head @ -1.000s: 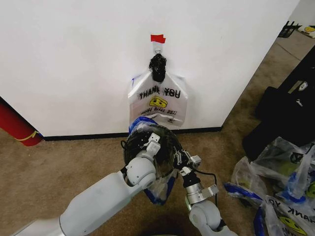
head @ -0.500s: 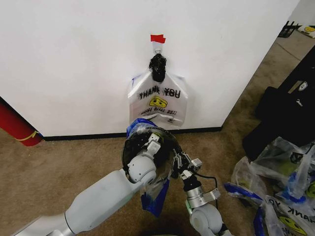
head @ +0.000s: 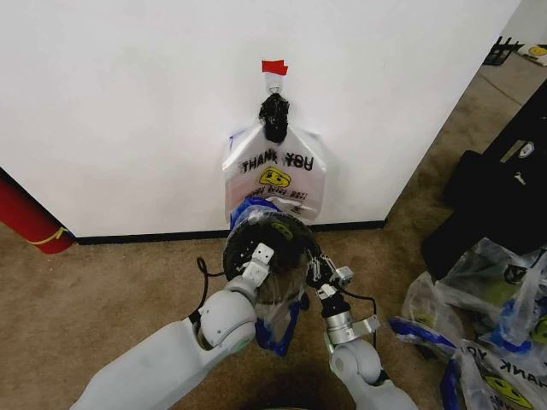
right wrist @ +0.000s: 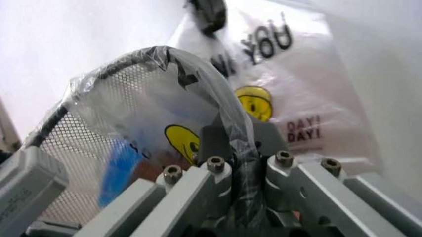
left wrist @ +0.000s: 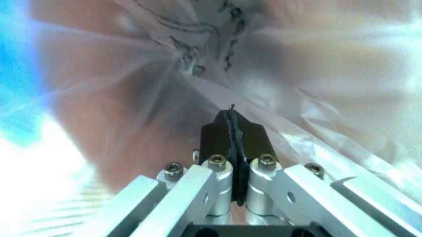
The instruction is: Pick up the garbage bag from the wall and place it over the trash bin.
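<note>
A translucent garbage bag (head: 278, 295) with blue handles is stretched over the black mesh trash bin (head: 275, 232), which stands on the carpet just below the wall (head: 128, 102). My left gripper (head: 259, 256) is at the bin's near left rim, shut on the bag's film (left wrist: 230, 129). My right gripper (head: 321, 273) is at the bin's right rim, shut on the film where it wraps the rim (right wrist: 238, 148). The bin's mesh (right wrist: 92, 133) shows through the plastic. A second "THANK YOU" bag (head: 275, 175) hangs on the wall.
A black knotted bundle (head: 274, 116) and red tape strip (head: 274, 67) sit above the hanging bag. A red cylinder (head: 30, 218) stands at the left wall. Black cases (head: 500, 192) and several loose bags (head: 483, 329) crowd the right floor.
My left arm has drawn back and its gripper has slid along the bin's near rim. The bag's hanging blue part has drawn up closer around the bin. The right gripper has barely moved.
</note>
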Available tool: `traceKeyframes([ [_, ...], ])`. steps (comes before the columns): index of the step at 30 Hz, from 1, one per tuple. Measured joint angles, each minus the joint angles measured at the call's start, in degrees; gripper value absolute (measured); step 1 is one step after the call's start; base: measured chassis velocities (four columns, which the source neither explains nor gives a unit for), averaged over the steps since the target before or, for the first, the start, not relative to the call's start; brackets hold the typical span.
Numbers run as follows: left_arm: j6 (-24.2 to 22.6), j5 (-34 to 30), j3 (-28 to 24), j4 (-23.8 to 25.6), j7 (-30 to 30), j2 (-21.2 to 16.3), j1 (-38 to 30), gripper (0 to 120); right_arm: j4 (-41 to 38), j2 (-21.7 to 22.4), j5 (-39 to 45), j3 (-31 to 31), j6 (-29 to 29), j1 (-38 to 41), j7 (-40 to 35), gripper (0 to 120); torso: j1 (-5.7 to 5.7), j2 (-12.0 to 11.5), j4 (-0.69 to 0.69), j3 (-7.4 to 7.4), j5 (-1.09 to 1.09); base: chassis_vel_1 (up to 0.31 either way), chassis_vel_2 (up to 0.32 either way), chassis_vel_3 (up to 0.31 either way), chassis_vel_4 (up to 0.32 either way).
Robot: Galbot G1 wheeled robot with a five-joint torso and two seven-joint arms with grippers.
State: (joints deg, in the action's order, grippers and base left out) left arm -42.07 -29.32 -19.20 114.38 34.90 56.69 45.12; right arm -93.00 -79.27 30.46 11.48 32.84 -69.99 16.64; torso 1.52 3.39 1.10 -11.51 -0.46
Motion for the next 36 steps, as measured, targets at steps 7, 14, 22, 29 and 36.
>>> traceKeyframes([
  [7, -0.03, 0.83, -0.26, -0.8, -1.28, 0.5, 0.65, 0, -0.17, 0.06, -3.39, -0.06, 1.76, -0.77, 1.67, 0, 0.0, 0.0, 0.01, 0.0, 0.0, 0.0, 0.0, 0.0, 0.0],
  [14, -0.06, 1.02, -0.49, -1.23, -1.43, 0.62, 0.46, 0, -0.46, 0.12, -3.81, -0.08, 2.02, -1.03, 1.86, 0, 0.0, 0.0, 0.0, 0.0, 0.0, 0.0, 0.0, 0.0, 0.0],
  [22, -0.09, 1.02, -0.53, -1.29, -1.44, 0.64, 0.41, 0, -0.54, 0.13, -3.79, -0.09, 2.02, -1.04, 1.86, 0, 0.0, 0.0, 0.0, 0.0, 0.01, 0.0, 0.0, 0.0, 0.0],
  [29, -0.11, 1.24, -2.57, -4.06, -3.24, 2.02, -1.21, 0, -1.49, 0.33, -2.71, -0.12, 2.29, -2.01, 4.06, 0, 0.0, 0.01, -0.05, 0.01, 0.04, 0.0, 0.0, 0.0, 0.0],
  [36, -0.1, 1.38, -4.12, -6.53, -4.41, 3.69, -3.35, 0, -1.48, 0.28, -1.87, -0.07, 2.78, -2.6, 5.75, 0, 0.01, 0.01, 0.01, 0.0, 0.01, 0.0, 0.0, 0.0, 0.0],
])
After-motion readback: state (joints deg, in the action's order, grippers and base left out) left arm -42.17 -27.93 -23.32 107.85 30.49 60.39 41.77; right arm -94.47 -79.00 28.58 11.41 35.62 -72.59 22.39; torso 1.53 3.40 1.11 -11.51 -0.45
